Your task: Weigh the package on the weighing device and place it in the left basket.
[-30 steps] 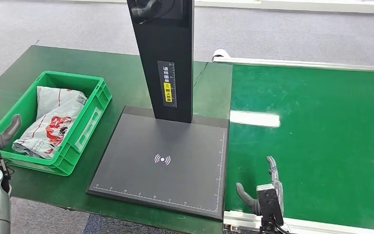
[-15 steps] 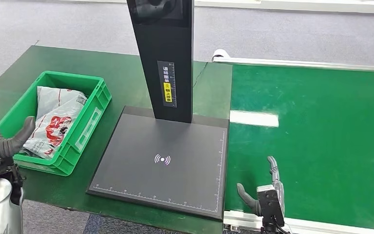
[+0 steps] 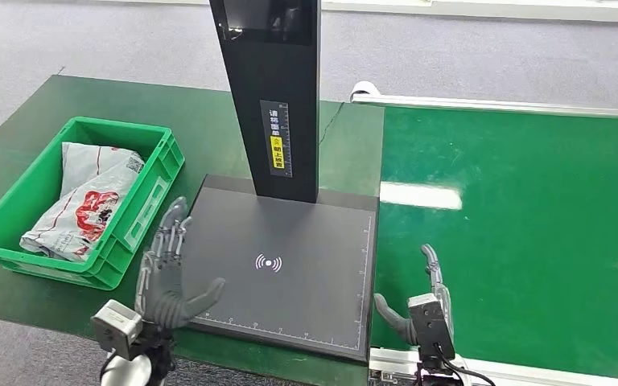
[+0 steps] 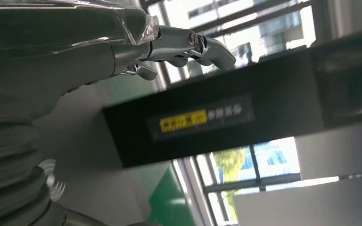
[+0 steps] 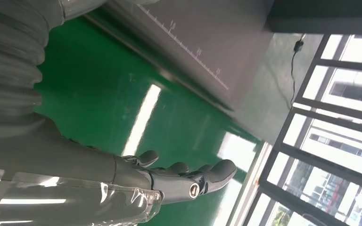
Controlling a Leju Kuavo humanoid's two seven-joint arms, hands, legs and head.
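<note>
A white and red plastic package (image 3: 80, 209) lies in the green basket (image 3: 151, 201) at the left of the table. The black weighing device has a flat dark platform (image 3: 290, 265) and a tall black post (image 3: 278, 96); nothing lies on the platform. My left hand (image 3: 169, 273) is over the platform's front left corner, fingers spread and empty; the left wrist view shows its fingers (image 4: 188, 42) before the post's yellow label (image 4: 184, 122). My right hand (image 3: 422, 310) is above the green belt beside the platform's front right corner, fingers (image 5: 188, 181) apart, holding nothing.
A green conveyor belt (image 3: 531, 225) with a metal rail (image 3: 499, 104) runs along the right of the platform. The dark green table (image 3: 209, 121) carries the basket and scale. Grey carpet lies beyond. A thin cable (image 5: 299, 47) trails near the post.
My left hand has swung from beside the basket's front left corner rightward to the platform's front left corner. My right hand has shifted slightly left.
</note>
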